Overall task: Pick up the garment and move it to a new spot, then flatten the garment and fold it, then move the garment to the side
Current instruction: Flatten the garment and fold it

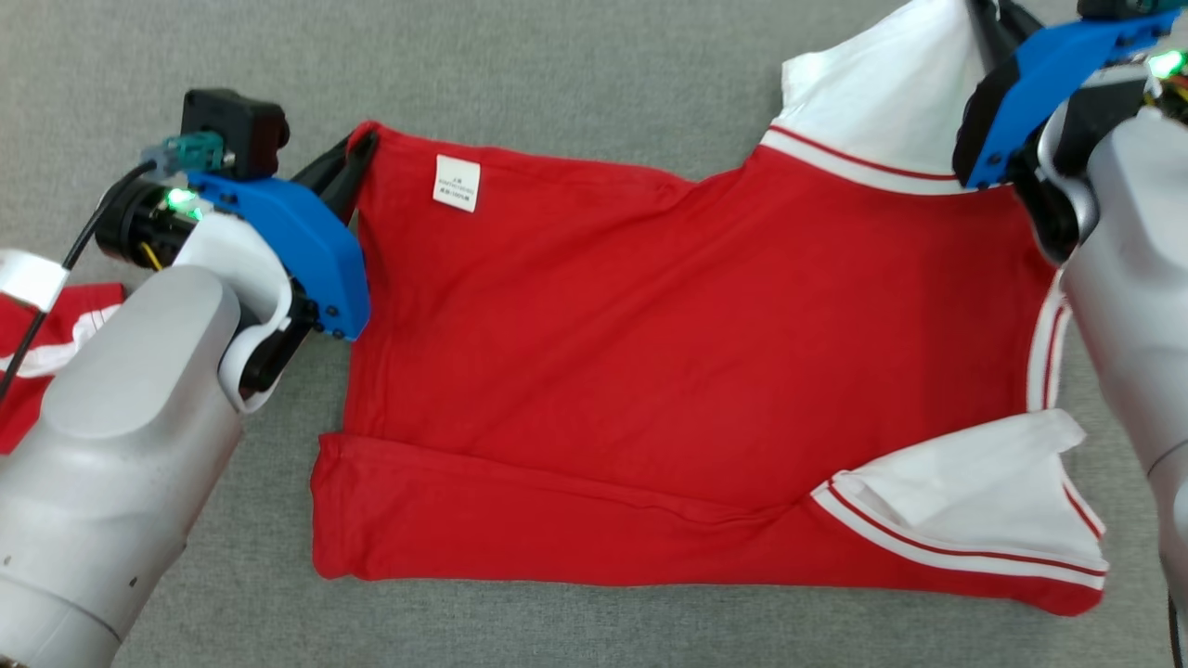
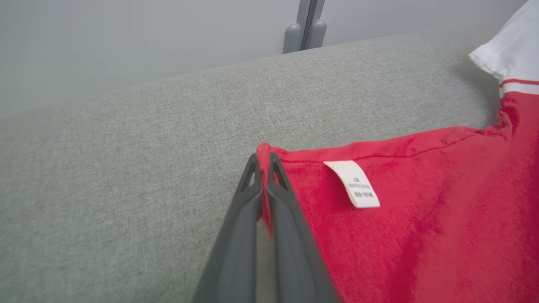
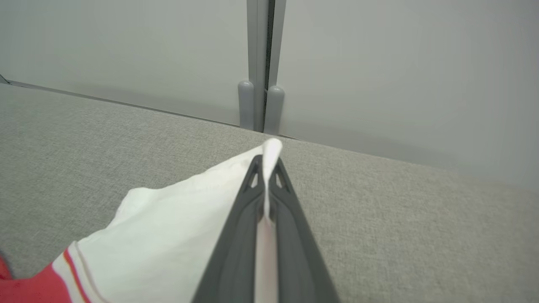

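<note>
Item 1, garment (image 1: 650, 353): red shirt with white sleeves and red-striped white trim; I see it spread across the middle of the grey fabric surface (image 1: 557, 83), hem end to the left, sleeve end to the right; a long band along its near edge lies doubled over the body; a white care label (image 1: 457, 183) faces up near the far-left corner.

Item 2, far sleeve (image 1: 882, 93): white, at the far right, drawn toward the right gripper; near sleeve (image 1: 965, 501): white, lying rumpled over the near-right corner of the shirt.

Item 3, left gripper (image 1: 362, 148): fingers pressed together on the garment's far-left corner; in my left wrist view the red hem edge runs up between the two dark fingers and shows just past their tips; the label lies just to the right of them.

Item 4, right gripper (image 3: 265, 162): fingers pressed together on the edge of the far sleeve; in my right wrist view a strip of white cloth sits between them and pokes out beyond the tips; in the head view its blue housing is at the far-right corner.

Item 5, second red-and-white cloth (image 1: 56, 325): at the left edge, partly hidden behind my left forearm (image 1: 121, 417), apart from the garment.

Item 6, background: pale wall panels (image 3: 126, 54) beyond the far edge of the surface; a grey post (image 3: 261, 105) at their join.
</note>
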